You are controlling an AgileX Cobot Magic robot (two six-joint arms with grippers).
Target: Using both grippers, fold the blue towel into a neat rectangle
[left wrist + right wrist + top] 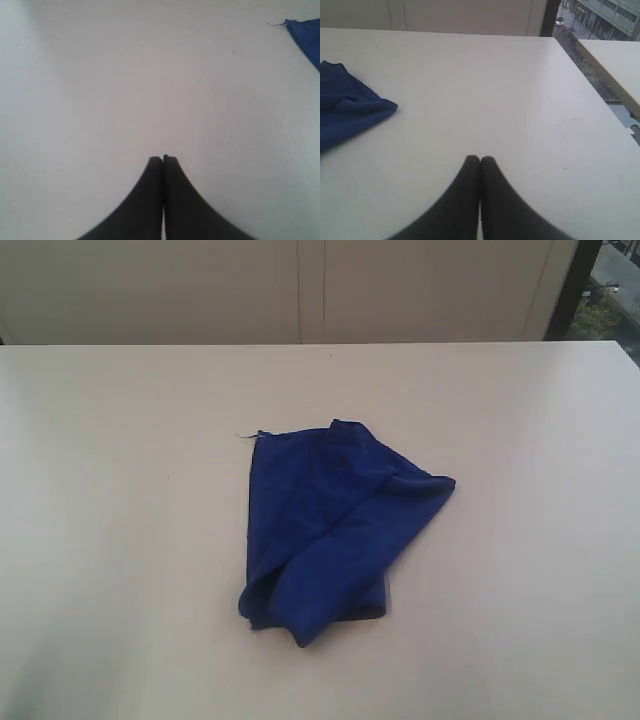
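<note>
The blue towel lies crumpled and loosely doubled over in the middle of the white table, with a thin thread sticking out at its far left corner. Neither arm shows in the exterior view. One towel corner with the thread appears at the edge of the left wrist view, far from my left gripper, whose jaws are pressed together with nothing between them. In the right wrist view a folded towel corner lies well off to the side of my right gripper, also shut and empty.
The table's far edge meets a pale wall. To the right, the right wrist view shows the table's side edge, a second table beyond a gap, and a window onto a street.
</note>
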